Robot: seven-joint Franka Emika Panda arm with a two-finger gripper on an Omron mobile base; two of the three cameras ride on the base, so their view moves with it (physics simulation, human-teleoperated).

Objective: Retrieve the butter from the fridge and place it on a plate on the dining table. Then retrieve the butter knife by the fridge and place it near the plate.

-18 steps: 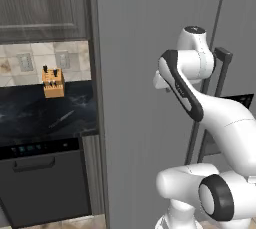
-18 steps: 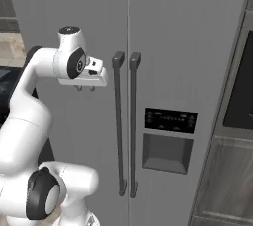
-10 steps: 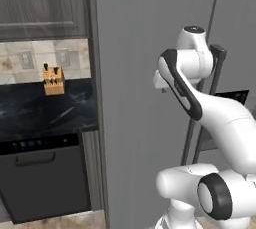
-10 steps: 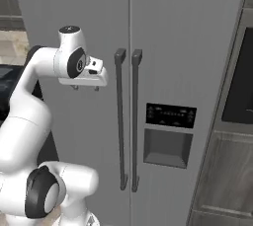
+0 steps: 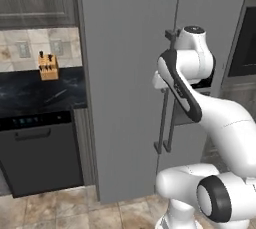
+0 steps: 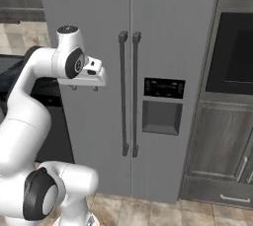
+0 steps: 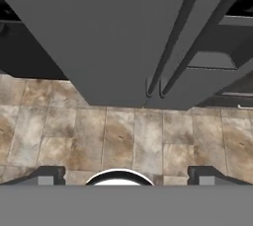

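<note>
Grey fridge doors stand closed; the gripper, jaws wide apart and empty, hangs apparently just left of its handles.

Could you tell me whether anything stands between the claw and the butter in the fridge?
Yes: both doors of the fridge are shut, their dark handles side by side. The open claw hangs left of them, touching neither.

Both doors of the fridge are shut, barring access to the interior. Its two bar handles stand close together at the centre seam. Open air lies between the pincer and the door face.
</note>
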